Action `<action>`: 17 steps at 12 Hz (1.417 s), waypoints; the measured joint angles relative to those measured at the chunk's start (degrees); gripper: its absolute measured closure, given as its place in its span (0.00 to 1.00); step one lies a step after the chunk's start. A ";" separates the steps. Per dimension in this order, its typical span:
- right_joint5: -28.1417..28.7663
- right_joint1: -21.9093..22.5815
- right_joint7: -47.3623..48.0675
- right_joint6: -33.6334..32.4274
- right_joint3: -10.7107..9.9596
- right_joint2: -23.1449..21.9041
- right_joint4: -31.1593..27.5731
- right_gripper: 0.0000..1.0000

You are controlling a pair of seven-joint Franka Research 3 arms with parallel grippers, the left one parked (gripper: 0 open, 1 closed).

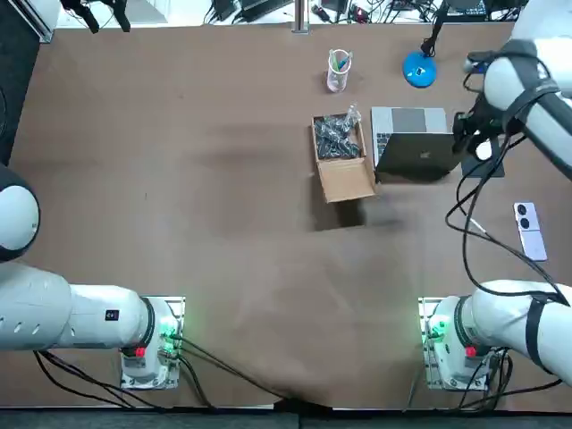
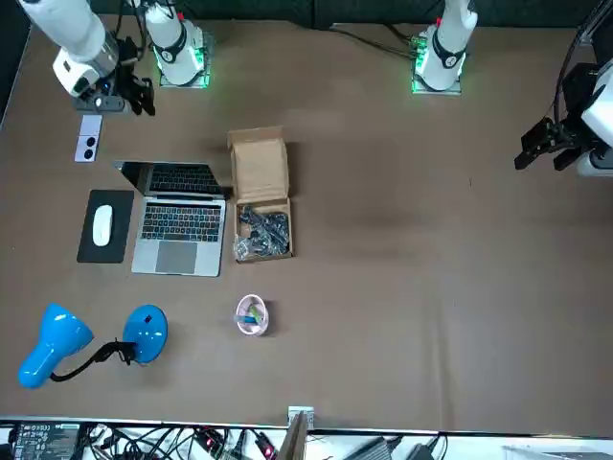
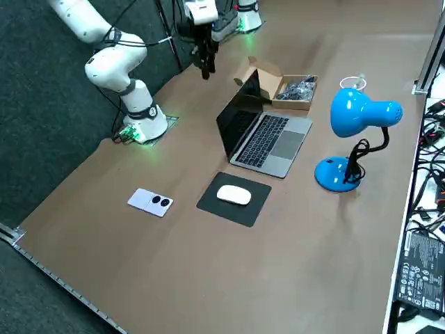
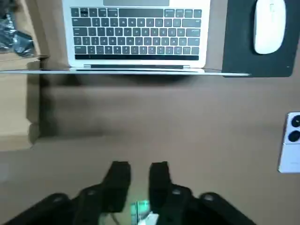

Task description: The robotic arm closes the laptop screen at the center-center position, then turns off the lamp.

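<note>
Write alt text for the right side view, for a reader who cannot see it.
An open laptop sits mid-table, with the right gripper hovering behind its raised screen, apart from it. A blue lamp stands beside the laptop; a white mouse on a black pad and a phone lie nearer the camera.

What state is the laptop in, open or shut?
Open: the laptop has its lid raised, keyboard showing. The right hand hovers behind the lid, not touching it.
</note>
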 joint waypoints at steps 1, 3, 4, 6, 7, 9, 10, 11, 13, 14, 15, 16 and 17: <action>0.02 0.01 0.00 2.18 0.00 0.64 -1.41 0.89; 0.07 0.02 0.00 6.22 0.00 2.02 -3.62 0.98; 0.08 0.02 0.00 8.15 0.00 2.72 -4.50 0.98; 0.08 0.03 0.00 11.61 0.00 4.06 -5.96 0.98; 0.09 0.04 0.00 12.86 0.00 4.73 -6.40 0.98; 0.09 0.07 0.00 15.05 0.03 6.03 -6.73 0.98; 0.09 0.08 0.00 15.99 0.05 6.59 -6.73 0.98; 0.09 0.10 0.00 16.72 0.07 6.97 -6.73 0.98; 0.10 0.10 0.00 17.99 0.08 7.20 -6.72 0.98; 0.11 0.10 0.05 18.87 0.08 7.22 -6.72 0.98; 0.11 0.10 0.20 20.01 0.08 7.28 -6.69 0.98; 0.11 0.10 0.45 21.17 0.09 7.48 -6.56 0.98; 0.11 0.11 0.78 22.13 0.11 7.85 -6.25 0.98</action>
